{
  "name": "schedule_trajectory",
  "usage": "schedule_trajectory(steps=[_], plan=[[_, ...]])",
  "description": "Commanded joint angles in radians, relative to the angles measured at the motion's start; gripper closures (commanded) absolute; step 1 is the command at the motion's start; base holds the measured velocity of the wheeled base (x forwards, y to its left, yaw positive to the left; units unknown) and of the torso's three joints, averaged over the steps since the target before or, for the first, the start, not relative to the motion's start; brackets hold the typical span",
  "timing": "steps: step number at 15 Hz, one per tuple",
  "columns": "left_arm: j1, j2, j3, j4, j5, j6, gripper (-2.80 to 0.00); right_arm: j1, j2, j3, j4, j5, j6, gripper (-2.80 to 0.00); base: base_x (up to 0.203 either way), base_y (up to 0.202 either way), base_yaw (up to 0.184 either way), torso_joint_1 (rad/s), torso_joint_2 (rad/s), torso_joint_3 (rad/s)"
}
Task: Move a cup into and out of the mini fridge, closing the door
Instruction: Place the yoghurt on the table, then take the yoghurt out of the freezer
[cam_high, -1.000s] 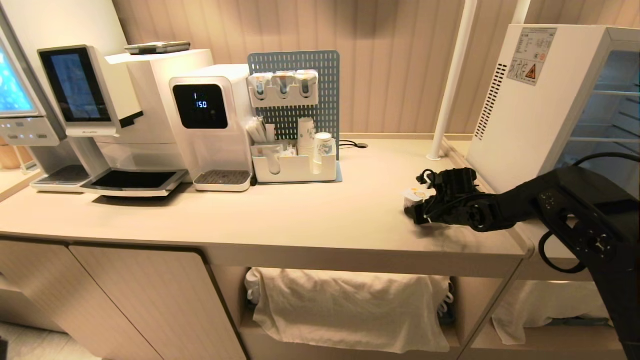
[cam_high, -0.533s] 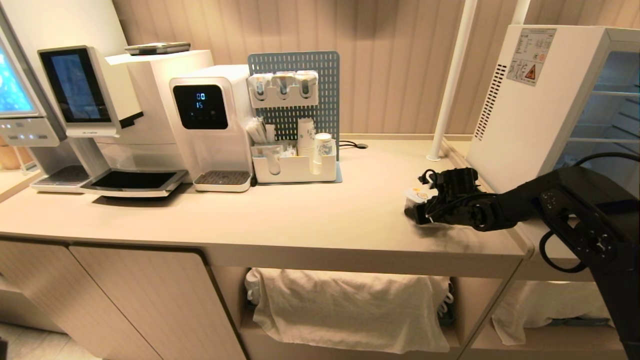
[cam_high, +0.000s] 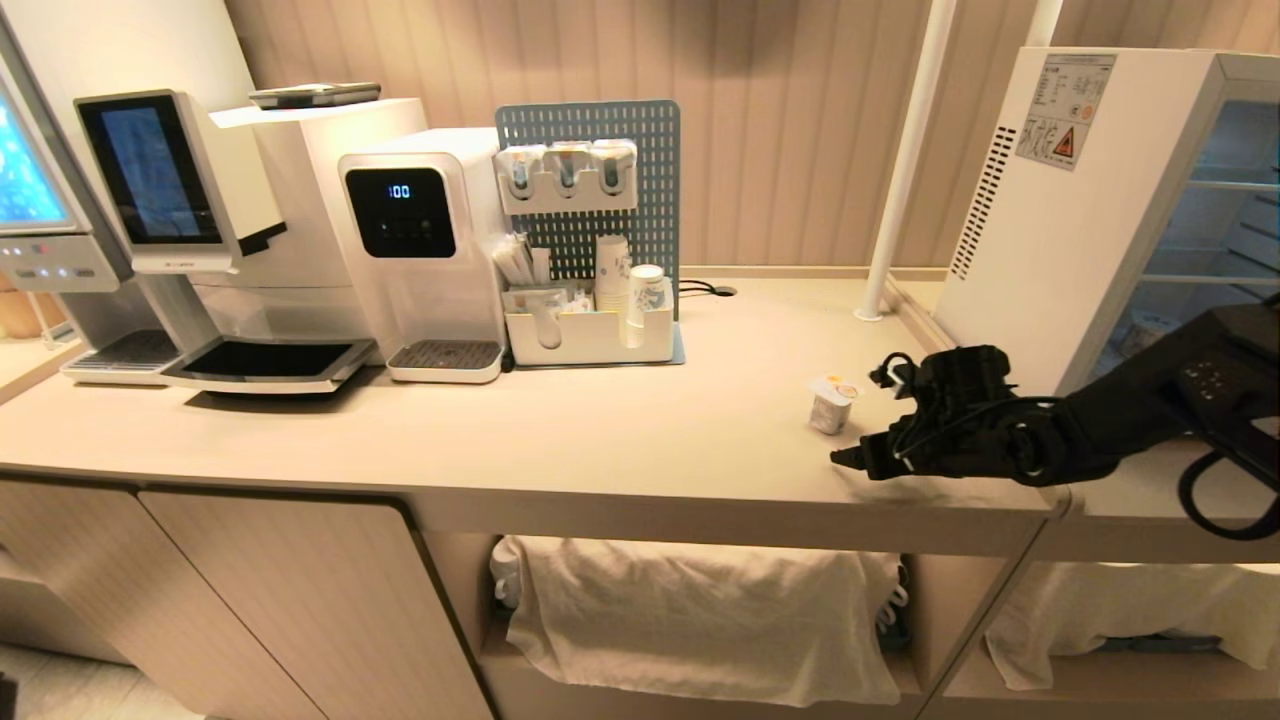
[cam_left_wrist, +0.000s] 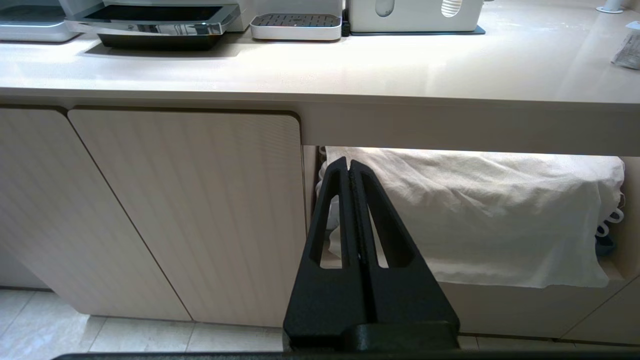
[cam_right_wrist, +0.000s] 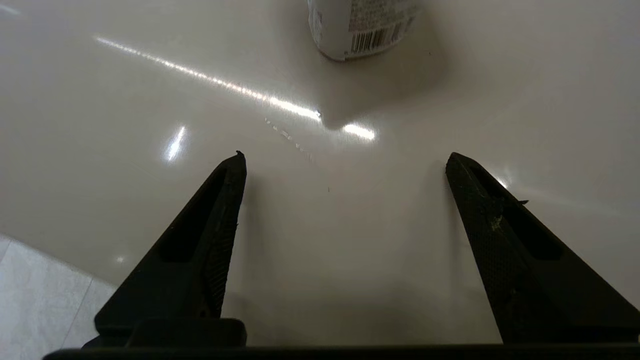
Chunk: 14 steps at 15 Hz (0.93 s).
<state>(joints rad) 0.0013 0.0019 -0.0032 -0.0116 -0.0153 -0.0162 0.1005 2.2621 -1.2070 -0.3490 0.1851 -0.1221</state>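
Right of centre in the head view, the right claw (cam_high: 868, 420) hangs over the table (cam_high: 620, 440) with fingers spread wide, holding nothing. Just beyond them the cup (cam_high: 831, 402) stands upright, left of the mini fridge (cam_high: 1060, 220). Below the table edge, the left claw (cam_left_wrist: 348, 165) is pressed shut and empty.

Counter (cam_high: 620, 440): smooth, glossy beige laminate. Cup (cam_high: 831, 403): white plastic, printed label. Right gripper (cam_right_wrist: 345, 160) fingers (cam_right_wrist: 220, 220): matt black, textured pads. Cloth (cam_high: 700, 620): wrinkled white fabric.
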Motion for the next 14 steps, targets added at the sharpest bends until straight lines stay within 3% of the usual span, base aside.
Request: schedule_trajectory(steps=[1,2,3,6,8,10,14], plan=[[0.000,0.000,0.000,-0.001,0.000,-0.001,0.00,-0.007,-0.218,0.222,-0.093,0.014,-0.001,-2.80,0.000,0.000,0.000,0.000,0.00,0.000],[0.000,0.000,0.000,-0.001,0.000,-0.001,0.00,-0.010,-0.300,0.317,-0.135,0.018,-0.001,-2.80,0.000,0.000,0.000,0.000,0.00,0.000],[0.000,0.000,0.000,-0.001,0.000,-0.001,0.00,-0.013,-0.388,0.402,-0.174,0.020,-0.001,0.00,0.000,0.000,0.000,0.000,0.00,0.000],[0.000,0.000,0.000,-0.001,0.000,-0.001,0.00,-0.026,-0.692,0.598,-0.231,0.031,0.027,0.00,0.000,0.000,0.000,0.000,0.00,0.000],[0.000,0.000,0.000,-0.001,0.000,-0.001,0.00,-0.031,-0.934,0.665,-0.158,0.032,0.058,0.00,0.000,0.000,0.000,0.000,0.00,0.000],[0.000,0.000,0.000,-0.001,0.000,-0.001,0.00,-0.034,-1.171,0.673,0.038,0.010,0.095,0.00,0.000,0.000,0.000,0.000,0.00,0.000],[0.000,0.000,0.000,-0.001,0.000,-0.001,0.00,-0.033,-1.578,0.652,0.453,-0.204,0.222,0.00,0.000,0.000,0.000,0.000,0.00,0.000]])
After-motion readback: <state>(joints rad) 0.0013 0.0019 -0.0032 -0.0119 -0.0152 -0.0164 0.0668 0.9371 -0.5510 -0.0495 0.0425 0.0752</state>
